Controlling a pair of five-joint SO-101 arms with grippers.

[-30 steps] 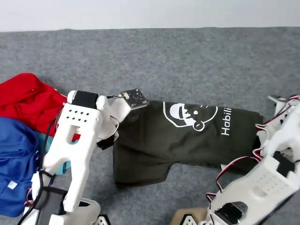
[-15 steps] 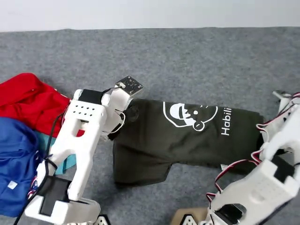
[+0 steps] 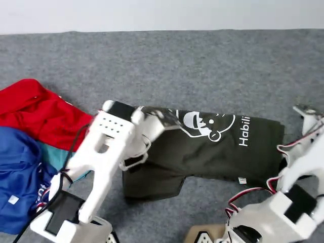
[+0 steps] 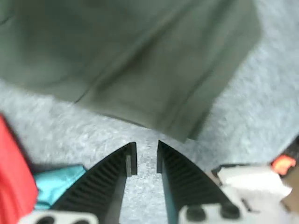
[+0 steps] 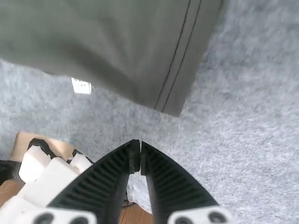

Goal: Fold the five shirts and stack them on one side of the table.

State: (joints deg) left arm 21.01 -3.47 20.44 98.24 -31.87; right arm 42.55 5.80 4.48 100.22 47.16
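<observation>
Zero cloth between either set of fingers right now. Down the left gripper [image 4: 146,156]: tips parted by a narrow slot, grey table [image 4: 261,107] visible through it, nothing pinched. Dark green shirt [image 4: 131,56] sits just past those tips, near but not touching, with one corner of its edge aimed back at them. Same deal at the right gripper [image 5: 140,147], except pressed tight together on nothing; shirt's stitched hem lies a bit beyond, with a strip of bare table between.

From the high view, lies spread across the middle of the table, white print [image 3: 205,124] facing up, left arm [image 3: 101,152] leaning over one end and right arm [image 3: 298,172] at the other. Also gives the pile off to the left side: red shirt [image 3: 35,109] farthest back, blue shirt [image 3: 17,167] nearer, teal shirt [image 3: 53,157] peeking out between blue and the arm. Left wrist view catches a sliver of that red and teal beside its fingers. Right wrist view adds the double seam line along the hem and a small white tag [image 5: 81,86] at the shirt's edge.
</observation>
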